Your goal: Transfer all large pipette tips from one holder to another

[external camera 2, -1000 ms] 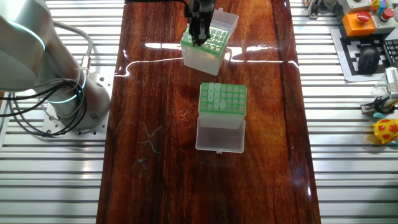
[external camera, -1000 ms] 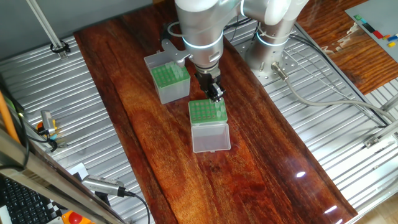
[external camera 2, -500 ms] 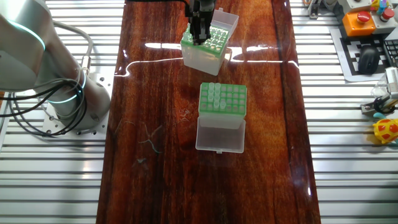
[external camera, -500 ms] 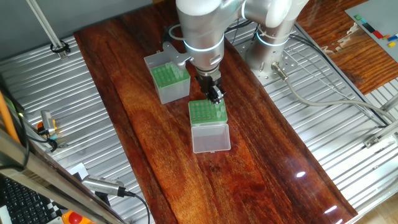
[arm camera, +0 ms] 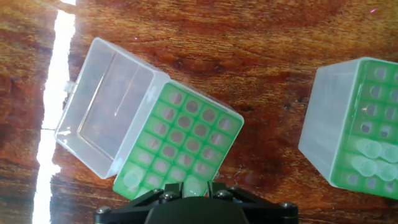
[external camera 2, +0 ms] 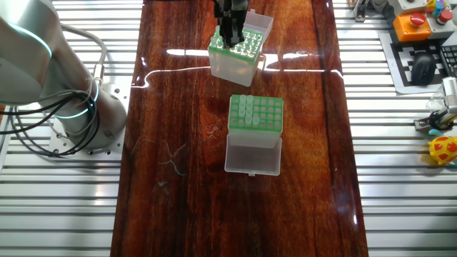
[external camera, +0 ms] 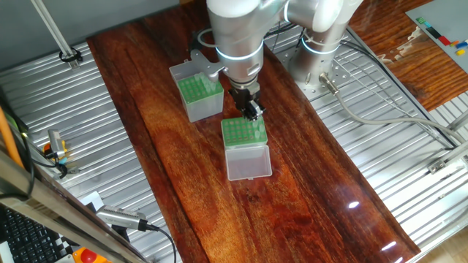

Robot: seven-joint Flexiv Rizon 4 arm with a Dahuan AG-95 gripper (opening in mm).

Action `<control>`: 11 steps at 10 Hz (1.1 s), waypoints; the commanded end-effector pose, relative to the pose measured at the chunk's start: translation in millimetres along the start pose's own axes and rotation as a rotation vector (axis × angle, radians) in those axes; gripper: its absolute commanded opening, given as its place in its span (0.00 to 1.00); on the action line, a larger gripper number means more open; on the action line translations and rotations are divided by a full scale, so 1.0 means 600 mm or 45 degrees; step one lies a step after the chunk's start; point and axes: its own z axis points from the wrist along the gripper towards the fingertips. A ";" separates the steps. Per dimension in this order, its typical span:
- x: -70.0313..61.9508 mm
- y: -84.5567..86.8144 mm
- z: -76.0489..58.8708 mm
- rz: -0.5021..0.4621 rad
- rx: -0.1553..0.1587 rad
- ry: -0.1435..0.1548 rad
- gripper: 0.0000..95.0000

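The claw sits low over the clear-sided tip holder, at the edge row of its green grid farthest from the holder's clear hinged lid, which is folded open. In the hand view one pale large pipette tip stands in a hole of that row right at the claw's front, and another occupies a corner hole on the lid side. The rest of the grid looks empty. The tip's long axis is upright, in line with the fingers, so the coming move is probably a straight pull up out of the hole, with no sideways drag.

The jaws look narrow in both fixed views, but I cannot tell whether they have closed on the tip or only flank it.

The other clear-sided tip holder stands near this one, across a strip of bare bench on the side away from that lid, with several tips seated.
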 end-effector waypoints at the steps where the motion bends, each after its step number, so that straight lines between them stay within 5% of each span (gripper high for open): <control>1: -0.003 0.004 -0.025 -0.011 0.000 0.000 0.00; 3: -0.001 0.007 -0.065 -0.021 -0.001 -0.001 0.00; 11: 0.025 0.005 -0.125 -0.060 0.000 -0.009 0.00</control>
